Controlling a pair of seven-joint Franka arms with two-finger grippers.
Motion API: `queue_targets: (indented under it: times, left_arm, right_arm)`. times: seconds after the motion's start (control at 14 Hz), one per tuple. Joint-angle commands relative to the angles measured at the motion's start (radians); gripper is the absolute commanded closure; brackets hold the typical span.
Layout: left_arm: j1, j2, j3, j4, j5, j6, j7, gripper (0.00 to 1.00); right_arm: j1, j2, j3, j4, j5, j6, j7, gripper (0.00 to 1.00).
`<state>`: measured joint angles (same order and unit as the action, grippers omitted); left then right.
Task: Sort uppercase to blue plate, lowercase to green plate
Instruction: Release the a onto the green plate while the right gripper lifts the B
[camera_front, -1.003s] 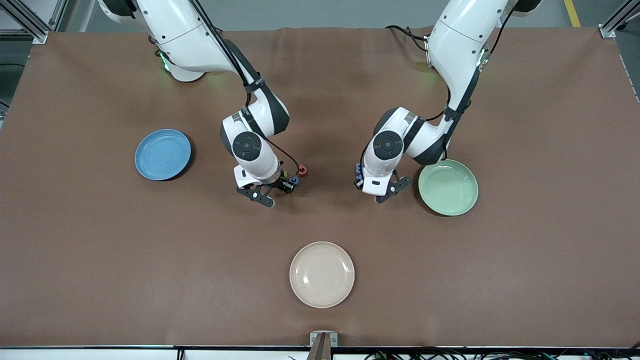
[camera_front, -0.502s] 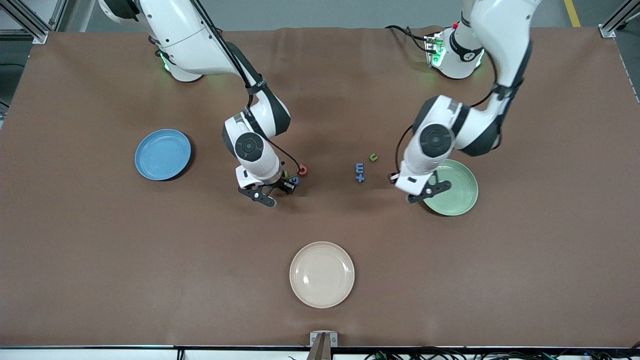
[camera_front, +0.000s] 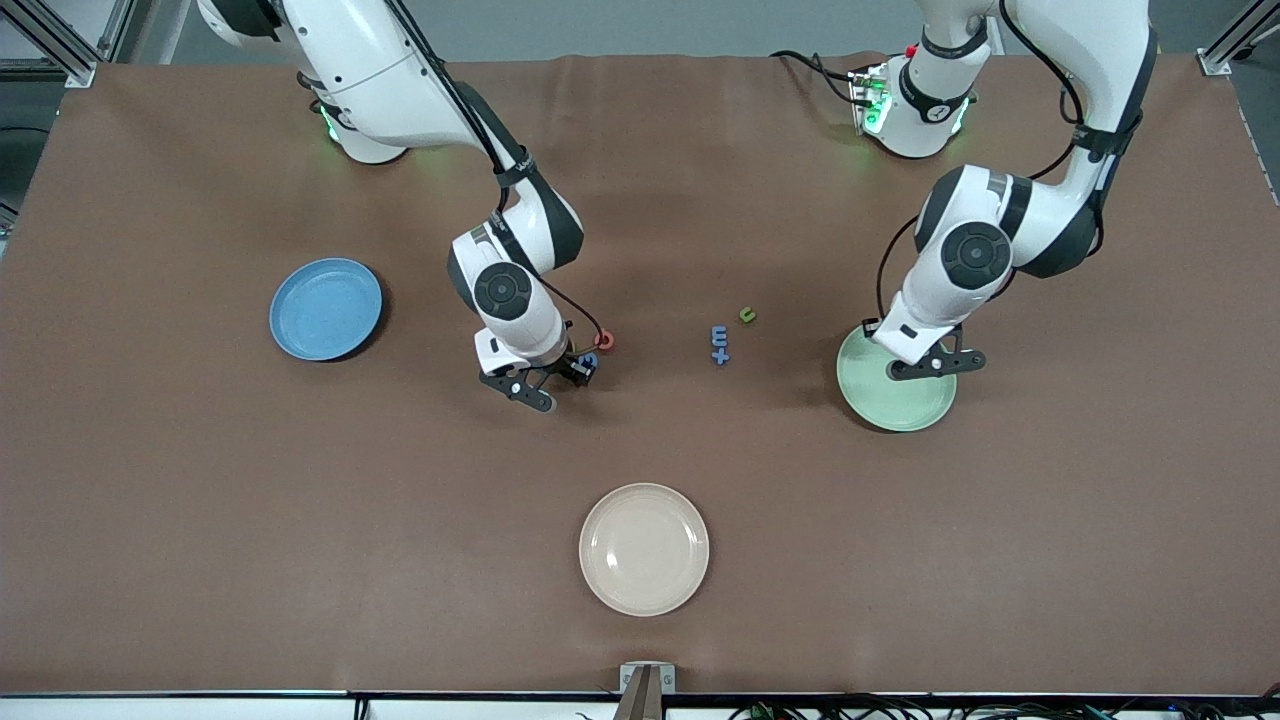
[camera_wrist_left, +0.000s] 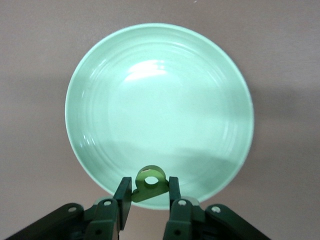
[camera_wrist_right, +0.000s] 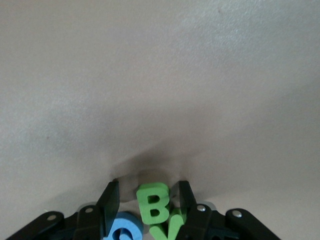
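My left gripper (camera_wrist_left: 147, 191) hangs over the pale green plate (camera_wrist_left: 160, 110), above its rim, shut on a green lowercase g-shaped letter (camera_wrist_left: 149, 181). On the table toward the middle lie the green u (camera_front: 747, 314), the blue m (camera_front: 718, 335) and the blue t (camera_front: 720, 356). My right gripper (camera_wrist_right: 148, 192) is down at the uppercase cluster, open, its fingers straddling the green B (camera_wrist_right: 154, 202), with the blue G (camera_wrist_right: 124, 227) and a second green letter (camera_wrist_right: 170, 231) beside it. The pink-red G (camera_front: 604, 341) lies next to that cluster. The blue plate (camera_front: 325, 308) sits toward the right arm's end.
A cream plate (camera_front: 643, 548) lies near the table's front edge, nearer to the camera than the letters. The green plate (camera_front: 900, 405) sits toward the left arm's end. Brown table cover lies between the plates.
My left arm has swung away from the lowercase letters to over the green plate, carrying the green g. The right gripper has stayed at the uppercase cluster.
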<state>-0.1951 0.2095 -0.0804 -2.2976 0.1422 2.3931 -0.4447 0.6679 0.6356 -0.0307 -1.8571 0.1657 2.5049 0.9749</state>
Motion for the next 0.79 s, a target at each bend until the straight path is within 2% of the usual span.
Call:
queue_targets:
  times: [0.0,0.14,0.21,0.5,0.57,0.64,0.72]
  left_arm:
    - [0.006,0.020,-0.010,-0.062,0.020,0.128,0.018,0.88]
    - [0.006,0.059,-0.010,-0.068,0.020,0.193,0.018,0.87]
    - [0.006,0.071,-0.010,-0.074,0.020,0.211,0.018,0.87]
    - [0.016,0.096,-0.012,-0.094,0.019,0.227,0.015,0.84]
    - [0.020,0.096,-0.013,-0.095,0.020,0.227,0.018,0.76]
    - [0.022,0.093,-0.013,-0.095,0.020,0.225,0.023,0.57]
    - [0.022,0.082,-0.015,-0.094,0.020,0.221,0.024,0.24]
  right_arm:
    - [0.030,-0.001,-0.006,-0.030,-0.011,0.008,0.039,0.46]
    - [0.030,-0.001,-0.006,-0.036,-0.011,0.009,0.039,0.48]
    - [0.030,-0.001,-0.006,-0.037,-0.011,0.008,0.039,0.53]
    - [0.022,-0.002,-0.006,-0.042,-0.011,0.002,0.038,0.90]
    - [0.019,-0.004,-0.008,-0.042,-0.011,0.002,0.038,0.96]
    - [0.018,-0.007,-0.008,-0.042,-0.011,0.000,0.033,0.97]
    - [0.015,-0.013,-0.014,-0.042,-0.011,-0.003,0.025,0.98]
